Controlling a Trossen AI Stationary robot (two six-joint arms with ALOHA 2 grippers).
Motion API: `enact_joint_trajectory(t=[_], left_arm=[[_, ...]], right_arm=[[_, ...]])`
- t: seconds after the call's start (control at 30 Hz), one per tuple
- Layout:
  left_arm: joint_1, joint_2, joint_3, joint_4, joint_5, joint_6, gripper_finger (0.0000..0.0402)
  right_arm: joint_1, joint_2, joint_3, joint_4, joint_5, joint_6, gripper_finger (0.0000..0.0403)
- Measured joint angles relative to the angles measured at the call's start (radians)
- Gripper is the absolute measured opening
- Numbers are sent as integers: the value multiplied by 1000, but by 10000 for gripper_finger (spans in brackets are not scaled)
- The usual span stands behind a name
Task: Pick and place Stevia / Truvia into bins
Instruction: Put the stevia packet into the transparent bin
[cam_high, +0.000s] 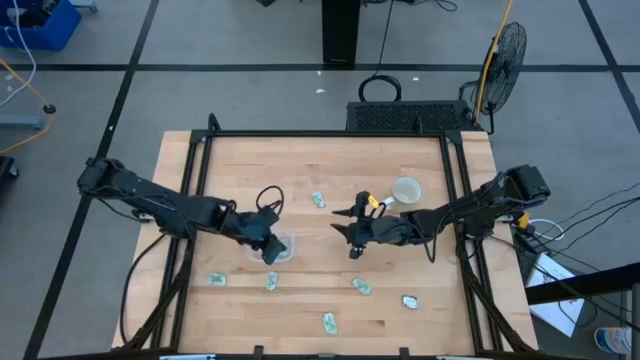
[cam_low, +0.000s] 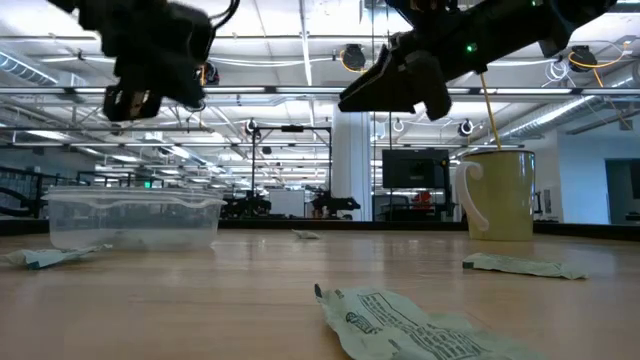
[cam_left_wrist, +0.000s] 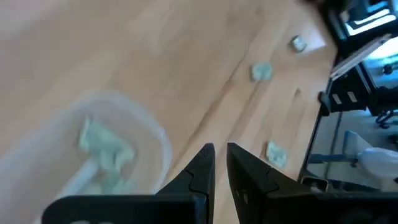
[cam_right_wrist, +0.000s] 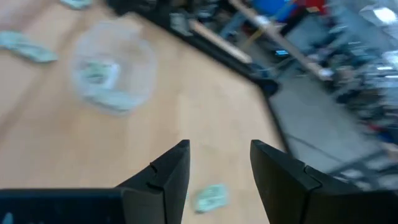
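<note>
Left gripper (cam_high: 270, 250), fingers nearly closed and empty, hangs directly over the clear bin (cam_high: 279, 247), which already holds at least two sachets (cam_left_wrist: 104, 147). Right gripper (cam_high: 352, 240), fingers spread and empty, hovers beside the bin, with the mug (cam_high: 405, 190) behind it. About seven sachets (cam_high: 329, 321) remain scattered on the table (cam_high: 330, 160); most of the task seems outstanding.
</note>
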Motion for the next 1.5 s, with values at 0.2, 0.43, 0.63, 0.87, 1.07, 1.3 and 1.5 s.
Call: enact_joint_trajectory(t=[0.2, 0.43, 0.63, 0.87, 1.07, 1.3, 1.5], left_arm=[[0, 0, 48, 2, -158, 132, 47], [0, 0, 55, 4, -298, 263, 47], [2, 0, 55, 9, -440, 342, 47], [30, 0, 55, 11, -443, 343, 47], [33, 0, 55, 6, -440, 360, 47], [33, 0, 55, -4, -421, 382, 47], [30, 0, 55, -10, -403, 406, 47]], right_arm=[[-57, 0, 0, -47, -229, 130, 160], [-137, 12, 0, -33, -409, 292, 160], [-178, 124, 24, -3, -409, 309, 160], [-225, 300, 269, -223, -367, 247, 160], [-292, 407, 386, -430, -302, 299, 160], [-326, 478, 388, -379, -307, 280, 160], [-325, 483, 388, -334, -303, 231, 145]])
